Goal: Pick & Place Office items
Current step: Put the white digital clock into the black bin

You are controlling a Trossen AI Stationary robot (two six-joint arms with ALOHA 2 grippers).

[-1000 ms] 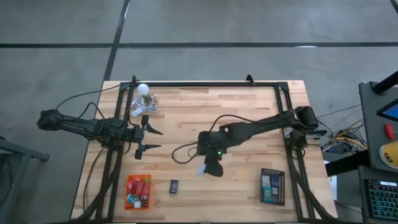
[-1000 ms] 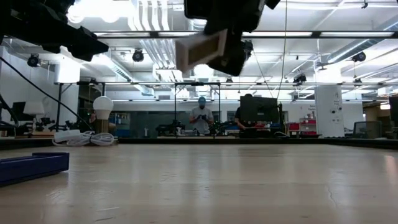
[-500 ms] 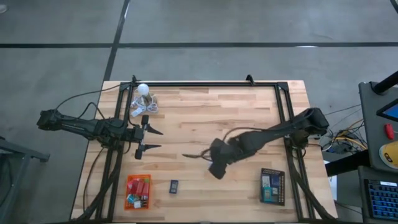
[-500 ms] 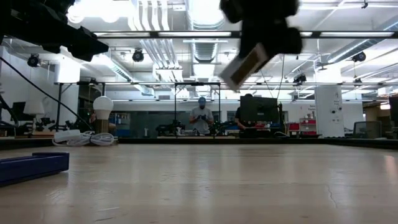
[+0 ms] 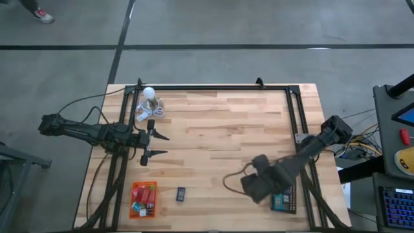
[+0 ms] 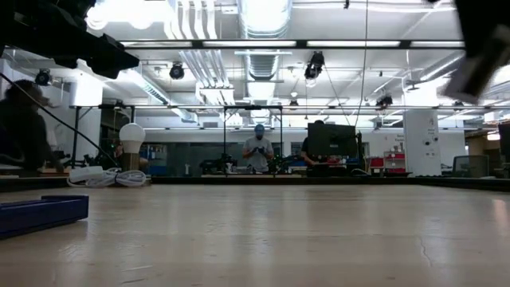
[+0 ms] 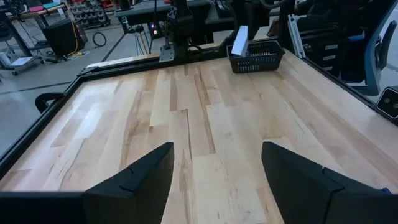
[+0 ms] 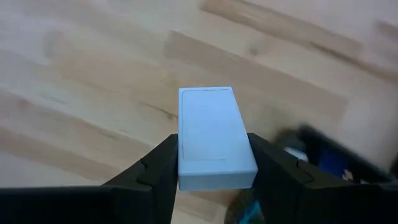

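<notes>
white box (image 8: 214,140) sits pinched between my right gripper (image 8: 211,171) fingers, held in the air just beside the black tray (image 5: 288,202) at the table's (image 5: 220,129) right front. my left gripper (image 5: 157,145) waits over the left side with its fingers spread wide and nothing in them. other small pieces lie in the orange tray (image 5: 143,199), and a dark one (image 5: 181,193) rests on the wood just beside it.

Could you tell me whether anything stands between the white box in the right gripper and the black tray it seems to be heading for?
Nothing visible does. The right gripper holds the white box clear above bare wood, right beside the black tray. The tray already holds a few items.
</notes>
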